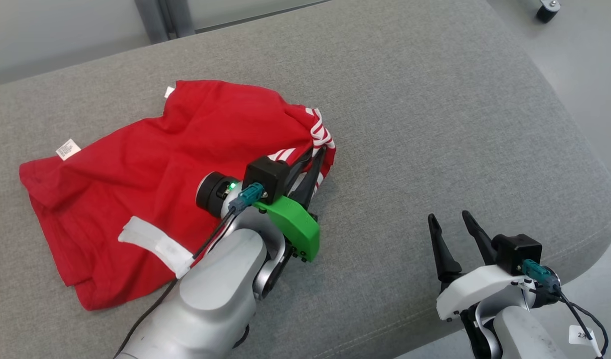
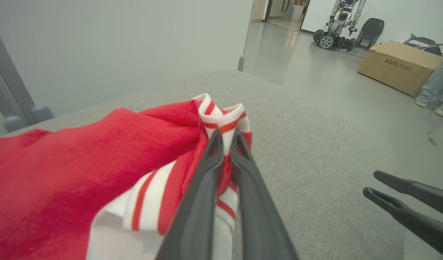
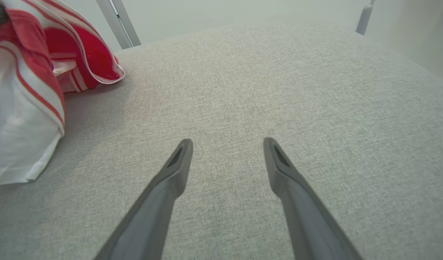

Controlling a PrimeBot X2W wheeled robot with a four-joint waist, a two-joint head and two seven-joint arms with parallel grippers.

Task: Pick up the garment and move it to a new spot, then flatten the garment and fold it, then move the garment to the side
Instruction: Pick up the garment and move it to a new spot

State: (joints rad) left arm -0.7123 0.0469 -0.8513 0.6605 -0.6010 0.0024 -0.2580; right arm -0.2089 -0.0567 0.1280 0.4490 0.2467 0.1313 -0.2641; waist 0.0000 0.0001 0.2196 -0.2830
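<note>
My left claw (image 1: 314,155) pinches the crumpled red garment (image 1: 176,164) by its striped hem; my right claw (image 1: 449,217) hangs spread above the grey cushion (image 1: 435,124). I judge the moving, flattening and folding all undone.

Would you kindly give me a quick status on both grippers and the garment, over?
Left gripper shut on the garment, at its striped trim. Right gripper open, holding nothing, above the grey cushion. No obstacle seen.

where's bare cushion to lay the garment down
Bare grey cushion runs from the striped edge of the red garment to its rounded right edge, ahead of the open right gripper. Crowded on the left, where the left gripper pinches the striped trim.
</note>
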